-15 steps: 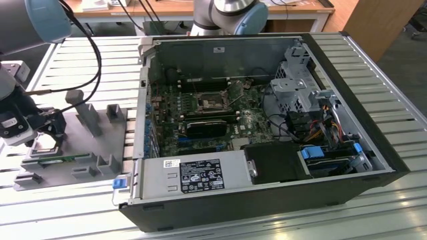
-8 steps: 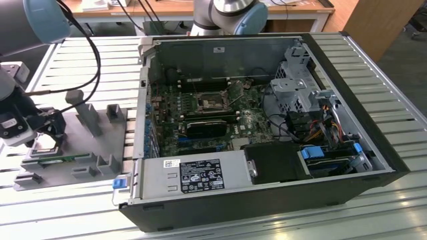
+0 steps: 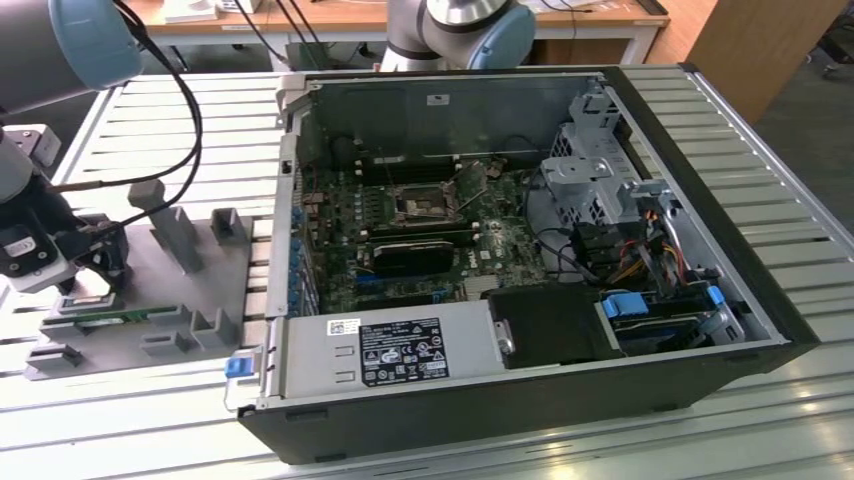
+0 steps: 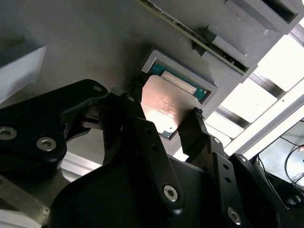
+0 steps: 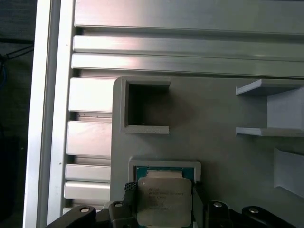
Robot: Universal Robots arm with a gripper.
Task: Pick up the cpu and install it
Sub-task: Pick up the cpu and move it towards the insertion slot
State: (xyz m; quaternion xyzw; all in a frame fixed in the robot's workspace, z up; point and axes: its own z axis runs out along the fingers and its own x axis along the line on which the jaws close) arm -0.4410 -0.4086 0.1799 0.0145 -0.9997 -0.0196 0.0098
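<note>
Gripper point(image 4: 165, 103) sits low over the grey fixture tray point(image 3: 200, 290) at the exterior view's lower left. Its two black fingers point(image 4: 195, 126) are astride opposite edges of the cpu point(image 4: 164, 108), still open and just starting to close, so it isn't pinched yet. In the first wrist view the cpu point(image 5: 164, 199) lies over its shallow square pocket point(image 5: 164, 164), green board edge peeking past the silver lid. It's not lifted yet.

Step in hand, by judgement: the pick-up, at the grasp, so install not begun. The move out calls for a straight, level pull so the chip doesn't catch the pocket rim or tilt between the pads. Install calls for exact squaring to the socket and a gentle set-down w/o sideways push.

Containers: a neighbouring open box pocket point(image 5: 142, 129) on the tray looks empty, and a long narrow green stick point(image 3: 114, 316) lies in a slot nr the arm. The open PC case point(image 3: 747, 300), mid-frame to right in the exterior view, holds the motherboard point(image 3: 400, 270). The square socket frame point(image 3: 420, 203) on it looks unfilled, well apart from the cpu.
</note>
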